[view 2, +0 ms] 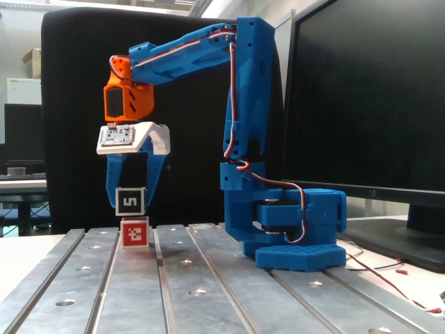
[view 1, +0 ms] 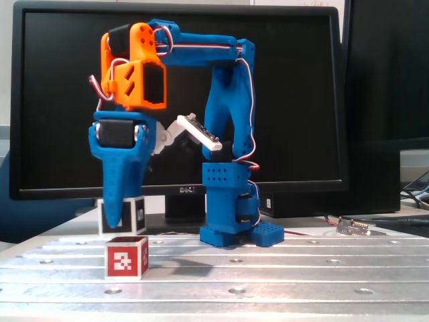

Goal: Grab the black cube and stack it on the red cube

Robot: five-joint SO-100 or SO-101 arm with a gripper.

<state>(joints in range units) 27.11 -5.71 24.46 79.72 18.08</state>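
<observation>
You are holding the black cube (view 2: 130, 201) in the end effector (view 2: 131, 202), whose fingers are closing on its two sides, so the cube is hanging clear of the table (view 2: 208, 278). In one fixed view it is appearing directly over the red cube (view 2: 133, 233), nearly touching its top; in the other fixed view the black cube (view 1: 134, 215) is sitting above and a little to the left of the red cube (view 1: 126, 257), so the depth alignment is probably not as good as it is looking. Judging from that, you are wanting to bring the end effector (view 1: 115, 218) a little to the right in that view before lowering, keeping the cube level and easing down until the faces are meeting squarely, then opening only a little so the fingers are not dragging it off. Around you, the arm's blue base (view 2: 299, 236) and its wires are standing well apart to the side, the monitor (view 1: 181, 94) is filling the background, and a small circuit board (view 1: 354, 227) is lying far from the cubes; nothing is blocking the descent.
</observation>
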